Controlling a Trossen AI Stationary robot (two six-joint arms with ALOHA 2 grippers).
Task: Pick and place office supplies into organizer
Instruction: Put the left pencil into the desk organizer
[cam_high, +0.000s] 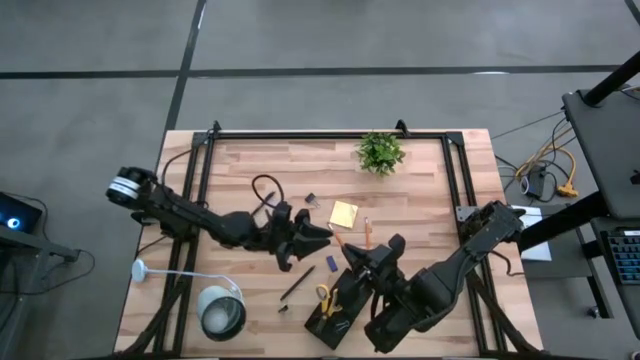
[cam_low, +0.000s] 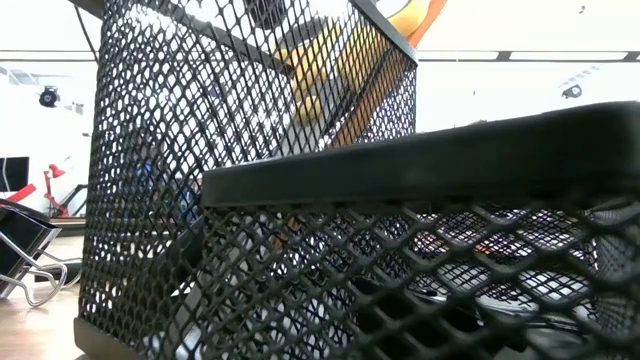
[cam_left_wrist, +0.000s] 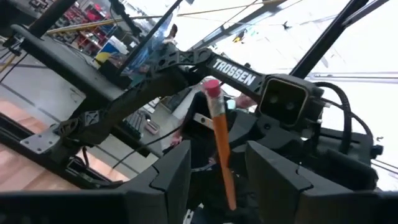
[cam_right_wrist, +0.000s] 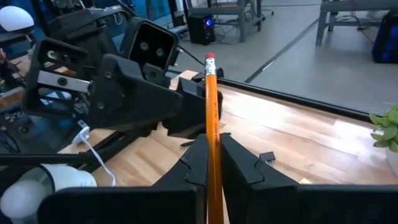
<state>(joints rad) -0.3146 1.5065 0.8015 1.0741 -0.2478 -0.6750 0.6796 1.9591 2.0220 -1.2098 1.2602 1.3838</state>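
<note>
From above, the left arm reaches in from the left side of the wooden table (cam_high: 420, 215) and stretches high toward the middle. Its claw, the left gripper (cam_high: 322, 236), points at the other arm. The right arm comes in from the right edge and bends down toward the front of the table. The right gripper (cam_high: 352, 252) sits high above the black organizer (cam_high: 335, 310), close to the left one. The yellow-handled scissors (cam_high: 325, 297) lie in the organizer. A yellow sticky-note pad (cam_high: 343, 213) lies near the middle of the table, with a small green plant (cam_high: 380, 152) farther back. A black pen (cam_high: 297, 284) lies beside the organizer, and a round lamp (cam_high: 221, 311) stands at the front left.

From table height, black wire mesh of the organizer (cam_low: 250, 200) fills almost everything. A binder clip (cam_low: 30, 275) lies on the wood at the far left.

From the left wrist, the two dark fingers (cam_left_wrist: 171, 180) stand apart, with an orange pencil (cam_left_wrist: 222, 155) upright in the gap. I cannot tell if they touch it.

From the right wrist, the two fingers (cam_right_wrist: 197, 163) are squeezed tight on the orange pencil (cam_right_wrist: 211, 124). It stands straight up with its pink eraser on top. The left arm's claw is right behind it.
</note>
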